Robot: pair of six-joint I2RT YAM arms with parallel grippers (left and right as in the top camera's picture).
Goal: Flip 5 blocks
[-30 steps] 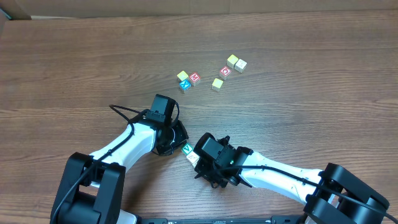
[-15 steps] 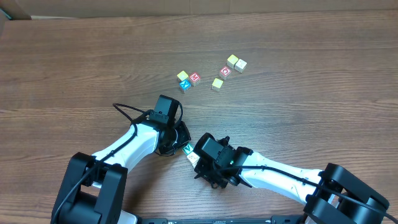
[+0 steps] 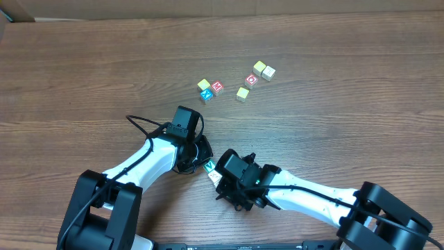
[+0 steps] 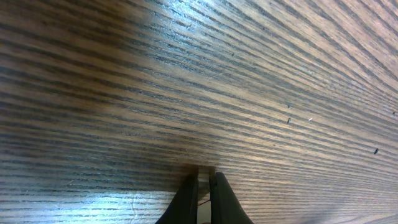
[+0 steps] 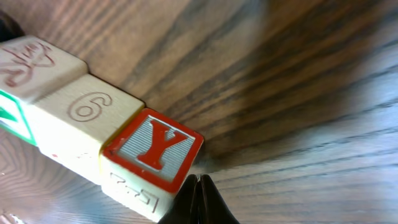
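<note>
The small wooden letter blocks [image 3: 242, 93] look light and hard, with smooth flat sides. They should not squash, but they could slide on the brown wooden table [image 3: 347, 104] or pop out of a pinch. I think the best hold is on two flat sides across from each other. Seven sit in a loose bunch at the far middle of the table. Three more lie in a touching row near the arms: a red wooden block with a Y [image 5: 152, 149], a pale wooden block with a 6 [image 5: 87, 109] and a pale wooden block with a scribble [image 5: 31, 59]. Their joined sides cannot be reached. The right gripper [image 5: 198, 186] is pressed together and holds nothing, with its tip just beside the Y block. The left gripper [image 4: 204, 186] is pressed together too, low over bare table. From above, the Y block is hidden under the right gripper, and most far letters are too small to read.
</note>
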